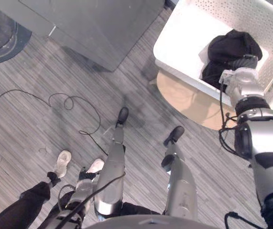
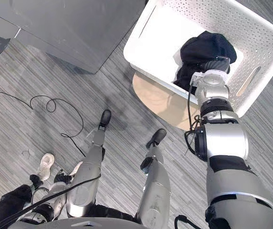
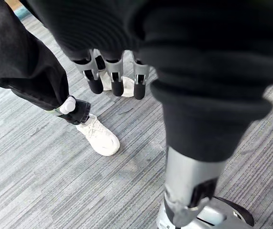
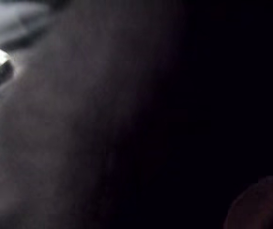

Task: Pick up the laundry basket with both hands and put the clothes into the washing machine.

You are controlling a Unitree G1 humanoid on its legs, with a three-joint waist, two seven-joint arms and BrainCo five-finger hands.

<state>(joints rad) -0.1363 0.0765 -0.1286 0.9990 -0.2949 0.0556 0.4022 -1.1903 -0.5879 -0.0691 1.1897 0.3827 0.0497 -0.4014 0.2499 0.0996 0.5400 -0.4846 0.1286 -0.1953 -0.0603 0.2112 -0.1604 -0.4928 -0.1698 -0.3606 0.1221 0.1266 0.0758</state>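
A white perforated laundry basket (image 2: 262, 36) sits on a low round wooden stand (image 1: 188, 102) at the upper right. Black clothes (image 2: 207, 47) lie bunched inside it. My right arm reaches into the basket, and my right hand (image 2: 217, 63) is pushed down into the black clothes, only its ribbed cover showing. The right wrist view has dark cloth (image 4: 103, 124) pressed close against it. My left hand (image 3: 96, 78) hangs low at my left side above the floor, fingers straight and holding nothing. The grey washing machine (image 1: 88, 24) stands at the upper left, apart from the basket.
A person stands close at my lower left, in dark trousers (image 1: 22, 205) and white shoes (image 1: 62, 162); one shoe (image 3: 98, 136) lies just beyond my left hand. A dark round door (image 1: 0, 36) lies at the far upper left. Grey striped floor (image 1: 41, 129) spreads between machine and basket.
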